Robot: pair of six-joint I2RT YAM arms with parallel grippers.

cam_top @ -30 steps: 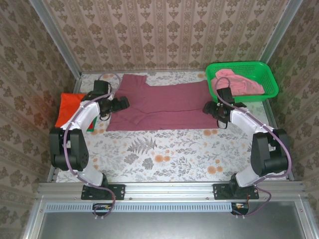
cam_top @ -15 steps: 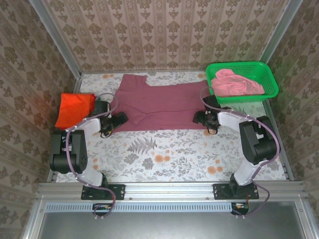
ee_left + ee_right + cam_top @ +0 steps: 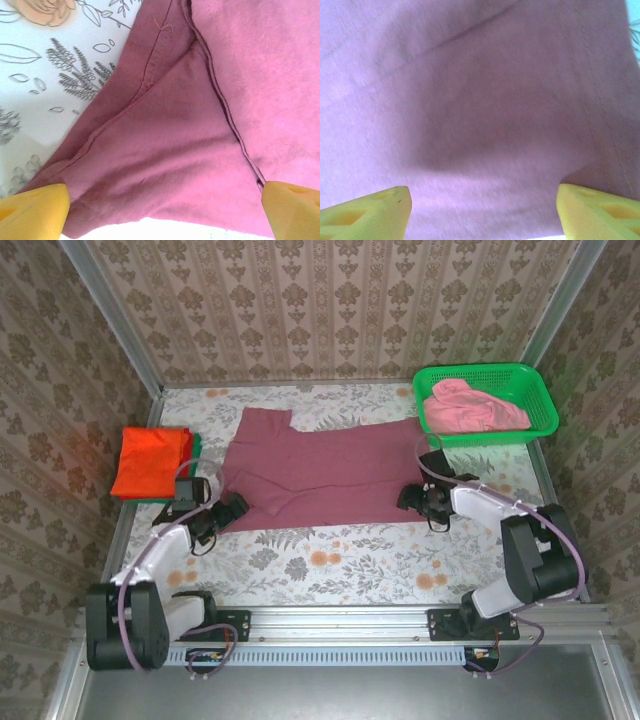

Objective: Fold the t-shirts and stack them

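The maroon t-shirt (image 3: 320, 465) lies spread flat across the middle of the worktop (image 3: 330, 550), a sleeve jutting toward the far edge at its left end. Close up, its cloth (image 3: 200, 150) shows a stitched seam and a soft fold near the hem. The orange t-shirt (image 3: 150, 460) sits folded at the far left, a sliver of the green t-shirt (image 3: 197, 445) peeking from beneath. The pink t-shirt (image 3: 470, 408) lies crumpled in the basket (image 3: 480, 371) at far right

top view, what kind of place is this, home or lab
Likely a lab booth dressed as a home: wallpapered panels in aluminium framing, floral tablecloth, two robot arms bolted to a rail.
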